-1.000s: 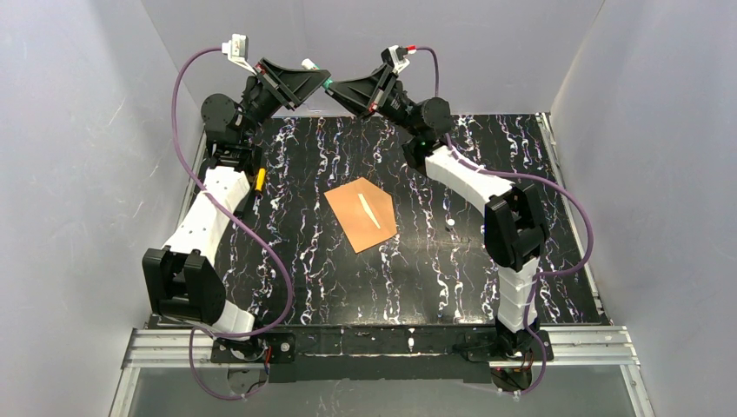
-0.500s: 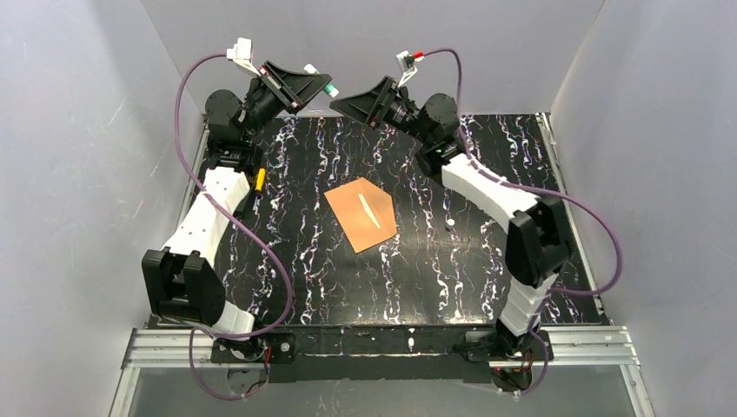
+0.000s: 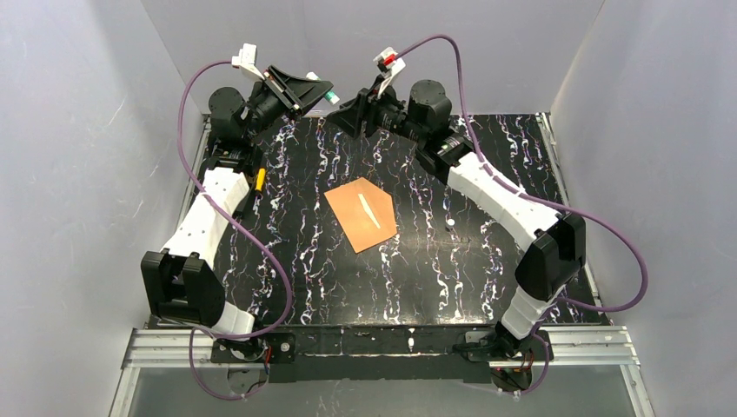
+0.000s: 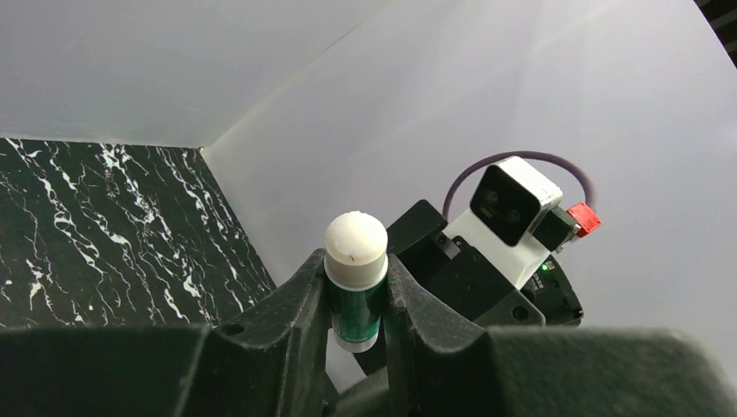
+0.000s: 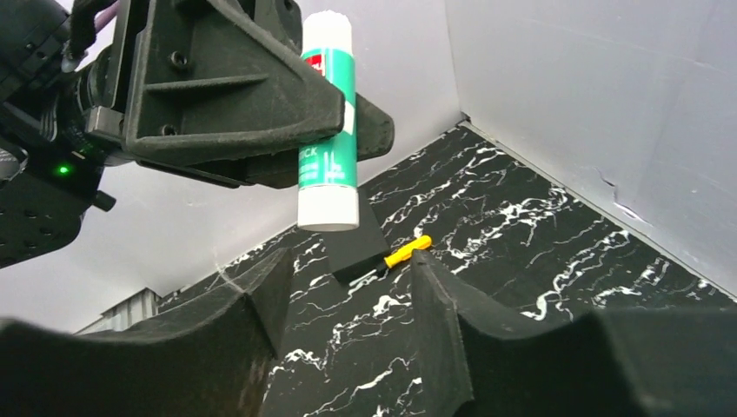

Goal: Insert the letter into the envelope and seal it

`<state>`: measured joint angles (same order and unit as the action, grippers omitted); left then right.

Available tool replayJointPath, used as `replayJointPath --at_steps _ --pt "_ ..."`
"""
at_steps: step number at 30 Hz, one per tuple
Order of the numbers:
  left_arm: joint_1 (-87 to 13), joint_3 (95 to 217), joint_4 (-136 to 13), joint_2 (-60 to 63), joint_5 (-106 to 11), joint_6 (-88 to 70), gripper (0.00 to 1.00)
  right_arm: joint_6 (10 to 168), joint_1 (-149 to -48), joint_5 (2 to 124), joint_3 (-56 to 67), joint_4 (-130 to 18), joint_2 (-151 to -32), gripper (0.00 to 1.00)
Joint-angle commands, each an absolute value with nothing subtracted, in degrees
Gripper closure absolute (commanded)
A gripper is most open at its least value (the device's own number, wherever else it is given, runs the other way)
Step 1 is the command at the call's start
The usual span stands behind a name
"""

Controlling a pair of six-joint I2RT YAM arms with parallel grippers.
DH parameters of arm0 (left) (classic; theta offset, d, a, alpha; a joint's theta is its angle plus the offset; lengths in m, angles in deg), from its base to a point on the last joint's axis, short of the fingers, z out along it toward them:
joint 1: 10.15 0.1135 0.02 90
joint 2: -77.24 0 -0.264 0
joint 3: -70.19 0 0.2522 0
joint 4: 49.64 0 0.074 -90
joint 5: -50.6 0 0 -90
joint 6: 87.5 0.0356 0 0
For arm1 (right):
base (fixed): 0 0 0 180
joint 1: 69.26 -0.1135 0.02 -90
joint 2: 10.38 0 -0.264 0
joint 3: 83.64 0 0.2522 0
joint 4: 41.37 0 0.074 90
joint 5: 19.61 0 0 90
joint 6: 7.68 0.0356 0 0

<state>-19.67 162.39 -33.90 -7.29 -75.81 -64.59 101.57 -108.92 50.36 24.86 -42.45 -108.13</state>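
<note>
Since the left end effector (image 3: pixel 315 87) grips the glue stick (image 4: pixel 355 261) above the desk's far edge, the open, empty right end effector (image 5: pixel 348 278) facing it could knock it loose; the envelope (image 3: pixel 361 213) lies mid-desk, the letter's edge showing.

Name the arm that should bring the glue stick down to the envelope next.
Left. The left fingers grip the glue stick, while the right fingers stand open and empty. Both hover beyond the envelope, so neither is nearer.
</note>
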Motion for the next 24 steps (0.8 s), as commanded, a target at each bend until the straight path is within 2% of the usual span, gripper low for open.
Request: replayJointPath --at_steps 1,4,7,13,20,24 --pt "-19.82 164.19 -33.42 -4.42 -76.04 -64.57 1.00 97.57 -108.55 51.96 29.92 -44.88 -107.88 0.40" --pt "-19.82 164.06 -33.43 -4.41 -76.12 -64.69 1.00 98.05 -108.57 51.82 29.78 -44.09 -107.65 0.29" --pt "-19.82 163.95 -33.43 -4.50 -76.29 -64.73 1.00 98.27 -108.55 52.17 29.88 -43.61 -107.42 0.27" --pt "-19.82 163.94 -33.38 -4.42 -76.73 -64.44 1.00 101.22 -108.55 52.86 32.03 -43.16 -108.81 0.37" --pt "-19.91 163.55 -33.43 -4.09 -77.27 -63.68 1.00 104.11 -108.55 52.49 33.00 -41.02 -109.55 0.34" --pt "-19.91 163.69 -33.43 -3.89 -77.23 -63.29 1.00 104.64 -108.55 52.44 34.53 -43.47 -110.67 0.45"
